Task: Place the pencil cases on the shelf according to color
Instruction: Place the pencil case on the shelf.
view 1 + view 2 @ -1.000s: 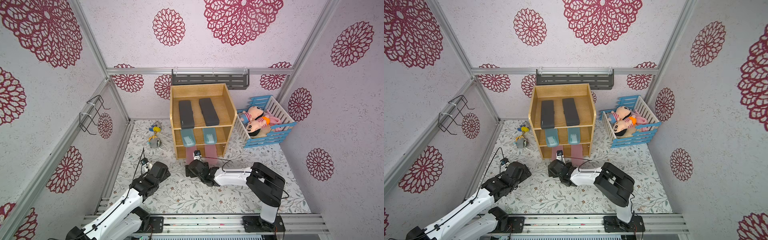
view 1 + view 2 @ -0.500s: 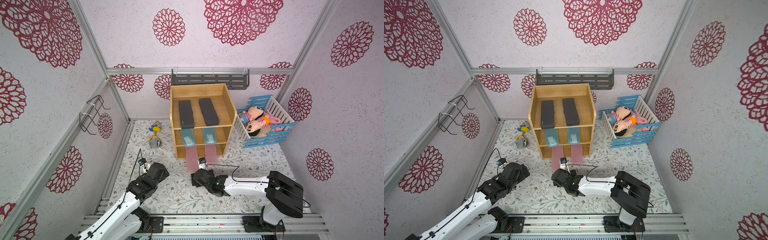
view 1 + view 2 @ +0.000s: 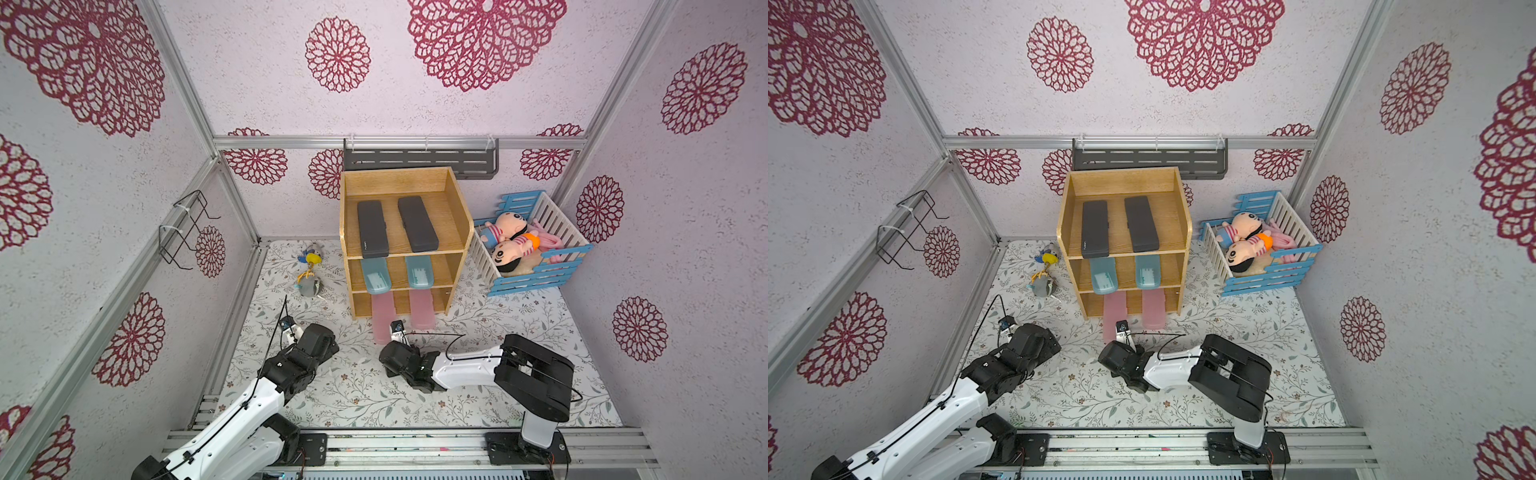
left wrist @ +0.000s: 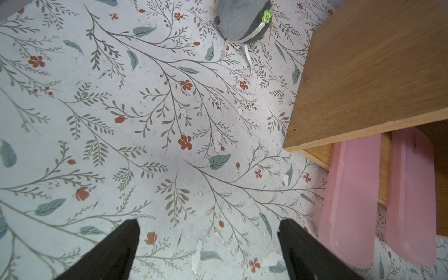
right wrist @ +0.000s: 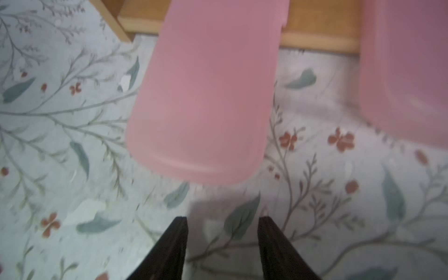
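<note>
Down at the near edge, both arms sit low over the floral mat. The left gripper has its jaws spread wide, with nothing but mat between them. The right gripper is about half open and also empty. It points at the rounded end of the left pink case, close to it but not touching.

That case and the right pink case lie side by side on the bottom level of the shelf. Both stick out the front onto the mat, the left one further. One level up are the left teal case and right teal case, ends poking just past the front edge. On top, the left black case and right black case lie parallel.

A grey plush toy sits on the mat left of the shelf. On the right is a blue-and-white crib with dolls in it. A dark grey rack hangs on the back wall.
</note>
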{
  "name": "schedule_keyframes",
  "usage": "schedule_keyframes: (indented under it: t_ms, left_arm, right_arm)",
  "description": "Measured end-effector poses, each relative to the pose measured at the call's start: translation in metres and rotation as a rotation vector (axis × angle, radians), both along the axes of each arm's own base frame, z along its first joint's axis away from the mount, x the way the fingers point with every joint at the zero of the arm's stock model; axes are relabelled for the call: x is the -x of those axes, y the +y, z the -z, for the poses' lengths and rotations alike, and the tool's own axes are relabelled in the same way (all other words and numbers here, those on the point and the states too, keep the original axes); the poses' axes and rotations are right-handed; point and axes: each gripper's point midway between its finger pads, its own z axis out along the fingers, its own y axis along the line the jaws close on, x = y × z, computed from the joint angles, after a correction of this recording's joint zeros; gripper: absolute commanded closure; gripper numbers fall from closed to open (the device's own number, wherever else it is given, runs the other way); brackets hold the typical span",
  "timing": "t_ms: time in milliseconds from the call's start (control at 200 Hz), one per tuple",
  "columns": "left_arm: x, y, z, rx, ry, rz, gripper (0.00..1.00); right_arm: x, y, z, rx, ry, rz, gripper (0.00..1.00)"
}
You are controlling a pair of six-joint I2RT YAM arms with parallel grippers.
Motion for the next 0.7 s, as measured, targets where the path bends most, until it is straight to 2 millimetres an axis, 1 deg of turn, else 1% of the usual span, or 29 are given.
schedule_keyframes:
  t_ms: [110, 215, 325, 440, 465, 525, 590, 645, 700]
  left_arm:
    - [0.0, 0.001, 0.0, -0.007, 0.001, 0.002, 0.03]
    - [0.0, 0.003, 0.0, -0.015, 0.002, 0.001, 0.03]
    - [-0.001, 0.004, 0.001, -0.022, 0.006, -0.002, 0.03]
    - [-0.001, 0.006, 0.001, -0.024, 0.007, -0.006, 0.03]
    - [-0.001, 0.006, 0.001, -0.025, 0.007, -0.007, 0.03]
    - [-0.001, 0.006, 0.001, -0.026, 0.007, -0.007, 0.03]
    - [-0.001, 0.007, 0.0, -0.027, 0.003, -0.005, 0.03]
    - [-0.001, 0.007, -0.002, -0.031, -0.004, -0.002, 0.03]
    - [0.0, 0.009, -0.005, -0.036, -0.014, -0.005, 0.03]
  right_arm:
    - [-0.021, 0.003, -0.003, -0.019, -0.021, 0.023, 0.46]
    - [-0.035, 0.006, -0.002, -0.018, -0.032, 0.029, 0.46]
    - [-0.042, 0.01, -0.001, -0.014, -0.039, 0.026, 0.46]
    - [-0.044, 0.011, -0.001, -0.013, -0.043, 0.021, 0.43]
    - [-0.044, 0.011, -0.001, -0.013, -0.043, 0.019, 0.42]
    - [-0.043, 0.011, -0.002, -0.014, -0.042, 0.016, 0.33]
    - [-0.041, 0.01, -0.003, -0.02, -0.038, 0.012, 0.18]
    - [-0.036, 0.006, -0.008, -0.022, -0.039, 0.005, 0.09]
    - [-0.029, 0.0, -0.014, -0.017, -0.045, -0.008, 0.03]
